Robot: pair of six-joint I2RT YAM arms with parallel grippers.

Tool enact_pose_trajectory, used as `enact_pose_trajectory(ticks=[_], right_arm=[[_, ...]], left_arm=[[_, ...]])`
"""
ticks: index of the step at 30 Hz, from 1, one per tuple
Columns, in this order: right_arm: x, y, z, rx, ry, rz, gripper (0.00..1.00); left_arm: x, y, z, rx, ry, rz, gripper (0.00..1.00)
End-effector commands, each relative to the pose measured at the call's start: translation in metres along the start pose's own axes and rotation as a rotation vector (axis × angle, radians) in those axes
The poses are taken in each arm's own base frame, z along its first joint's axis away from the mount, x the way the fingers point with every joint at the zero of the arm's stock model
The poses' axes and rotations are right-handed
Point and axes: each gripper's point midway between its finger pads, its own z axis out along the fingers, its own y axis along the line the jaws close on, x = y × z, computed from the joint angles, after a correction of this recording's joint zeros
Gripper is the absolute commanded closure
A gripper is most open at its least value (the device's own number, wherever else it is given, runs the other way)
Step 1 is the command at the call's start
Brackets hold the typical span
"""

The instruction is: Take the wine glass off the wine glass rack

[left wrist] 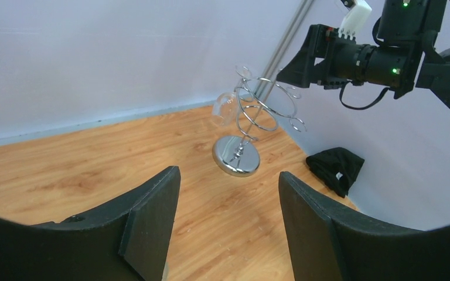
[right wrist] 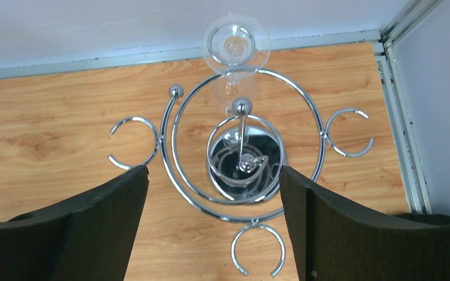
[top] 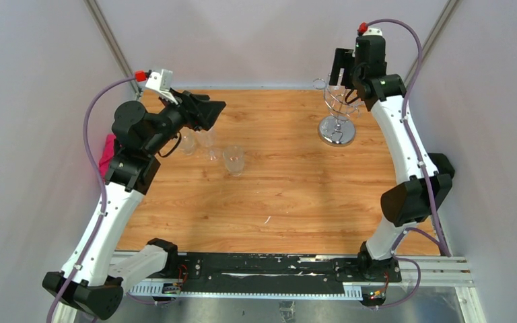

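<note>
The chrome wine glass rack [top: 337, 120] stands at the table's back right on its round mirrored base [top: 337, 130]. One clear wine glass [right wrist: 236, 42] hangs upside down from the rack's far hook; it also shows in the left wrist view [left wrist: 224, 108]. My right gripper [top: 342, 67] hovers above the rack, pointing forward and slanting down, open and empty. In its wrist view [right wrist: 211, 175] the rack's ring [right wrist: 246, 146] lies between the fingers, below them. My left gripper [top: 209, 111] is open and empty at the back left, facing the rack [left wrist: 252, 126] from a distance.
Three clear glasses [top: 234, 160] [top: 188, 142] [top: 207, 138] stand on the table by the left arm. A pink cloth [top: 110, 151] lies at the left edge. A black cloth [left wrist: 335, 167] lies by the right wall, to the right of the rack. White walls enclose the table.
</note>
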Motion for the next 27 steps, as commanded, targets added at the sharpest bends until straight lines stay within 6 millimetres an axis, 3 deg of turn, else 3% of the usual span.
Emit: enact_pose_trajectory(ticks=[1,10,14,18,27], right_arm=[[-0.013,-0.016,0.018,0.045,-0.019,0.009,0.14],[-0.01,-0.025,0.063,0.064,0.005,0.038,0.16],[-0.008,-0.024,0.075,0.041,0.018,0.058,0.3],[-0.003,-0.023,0.076,0.032,0.025,0.06,0.34],[-0.004,-0.025,0.068,0.03,0.005,0.049,0.57]], left_arm=[[-0.002,-0.001,-0.005,-0.008,-0.014,0.029,0.32],[0.003,0.005,-0.007,-0.034,0.0,0.044,0.32],[0.006,0.008,-0.005,-0.042,0.006,0.046,0.32],[0.008,0.01,-0.003,-0.043,0.015,0.046,0.32],[0.015,0.014,0.004,-0.045,0.027,0.034,0.32]])
